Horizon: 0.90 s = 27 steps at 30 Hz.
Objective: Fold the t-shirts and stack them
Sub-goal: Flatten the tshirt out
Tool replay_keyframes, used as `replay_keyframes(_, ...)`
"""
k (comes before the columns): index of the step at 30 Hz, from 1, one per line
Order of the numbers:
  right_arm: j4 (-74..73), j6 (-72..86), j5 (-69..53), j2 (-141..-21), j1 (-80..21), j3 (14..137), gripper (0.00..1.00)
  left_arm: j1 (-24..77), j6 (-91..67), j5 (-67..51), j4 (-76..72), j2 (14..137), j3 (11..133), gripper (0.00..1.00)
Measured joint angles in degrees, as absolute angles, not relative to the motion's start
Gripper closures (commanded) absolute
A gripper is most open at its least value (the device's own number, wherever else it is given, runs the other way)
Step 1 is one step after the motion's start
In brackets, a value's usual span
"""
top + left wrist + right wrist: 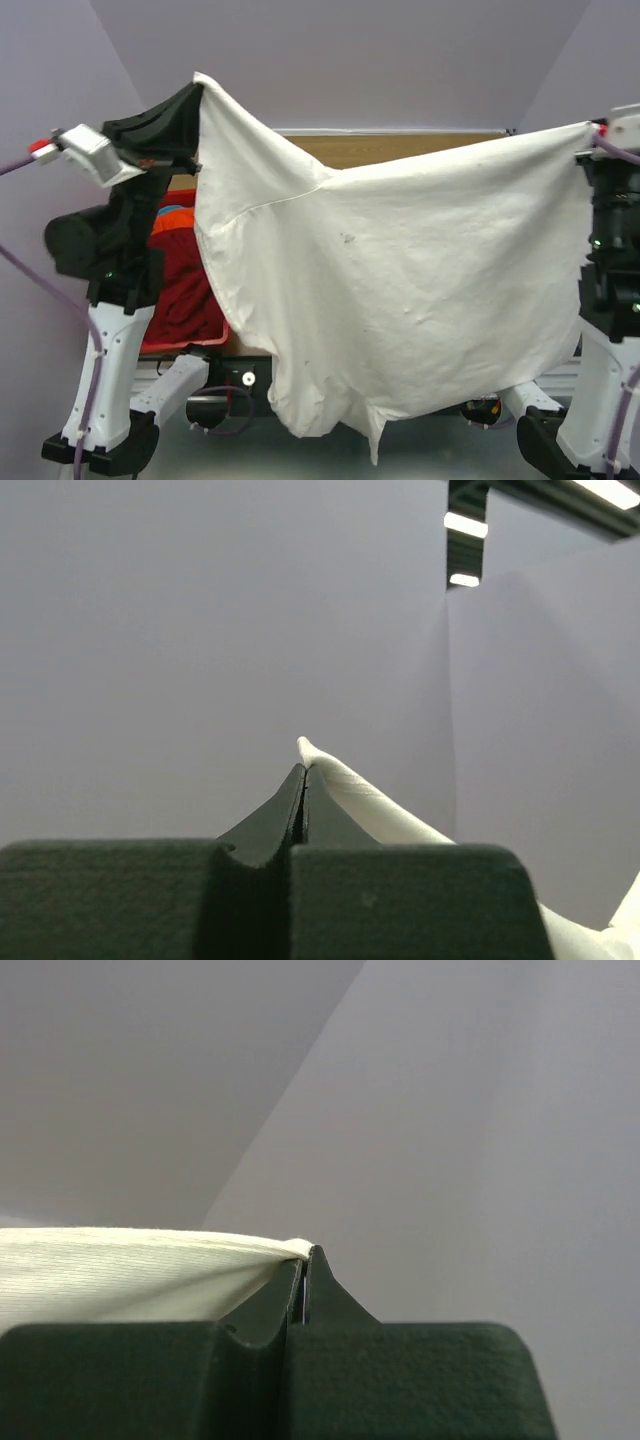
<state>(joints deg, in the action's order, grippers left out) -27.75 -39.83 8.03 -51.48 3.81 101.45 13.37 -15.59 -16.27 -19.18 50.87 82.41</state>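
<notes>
Above table (420,148): white t-shirt (400,280) hangs between left gripper (303,772) and right gripper (306,1253), both pinching its edge. Spreading step; next, probably lay it flat.

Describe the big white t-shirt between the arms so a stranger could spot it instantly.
Look between the left arm and the right arm: the large plain white cotton t-shirt hangs in the air, one corner pinched in the left gripper, another in the right gripper. Unlike the dark red shirt heaped in the red plastic basket behind the left arm, it is white and lifted.
</notes>
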Motion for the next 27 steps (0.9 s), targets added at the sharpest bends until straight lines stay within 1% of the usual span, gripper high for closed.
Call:
replay_keyframes(3, -24.86, -39.05, 6.15, -52.12, 3.79, 86.06, 1.0, 13.37, -15.49, -15.27, -21.37, 53.56, 74.81, 1.0)
replay_keyframes(5, -22.98, -38.96, 5.02, -52.8, 3.79, 78.39, 0.99, 13.39, -15.49, -14.52, -23.51, 56.8, 70.22, 1.0)
replay_keyframes(8, -19.07, -38.13, 2.28, -57.17, 3.79, 65.71, 0.99, 13.37, -15.53, -13.5, -26.33, 66.41, 65.23, 1.0)
replay_keyframes(11, -15.66, -36.69, -0.36, -64.25, 3.79, 59.77, 1.0, 13.34, -15.68, -13.1, -27.53, 78.0, 64.86, 1.0)
replay_keyframes(13, -9.82, -35.44, -2.22, -70.94, 3.79, 56.73, 1.0, 13.17, -15.73, -13.15, -27.42, 89.03, 67.61, 1.0)
replay_keyframes(16, -3.95, -33.76, -3.86, -82.35, 3.77, 56.14, 1.0, 12.6, -15.73, -13.65, -24.1, 103.77, 77.34, 1.0)
replay_keyframes(17, -2.5, -33.43, -4.1, -85.69, 3.75, 56.97, 1.0, 12.27, -15.77, -13.91, -22.31, 109.82, 82.3, 1.0)
replay_keyframes(19, 0.67, -32.42, -4.23, -94.76, 3.75, 60.12, 1.0, 11.6, -15.84, -14.39, -18.52, 117.12, 89.21, 1.0)
replay_keyframes(20, 1.23, -32.34, -4.23, -96.95, 3.75, 60.97, 1.0, 11.2, -15.92, -14.52, -16.36, 120.92, 93.21, 1.0)
replay_keyframes(23, 3.07, -31.59, -4.08, -104.64, 3.75, 64.97, 1.0, 10.22, -15.94, -14.98, -11.55, 125.99, 99.57, 1.0)
replay_keyframes(27, 4.58, -30.94, -2.52, -108.44, 3.75, 69.43, 1.0, 9.04, -16.05, -15.73, -8.84, 127.46, 103.96, 1.0)
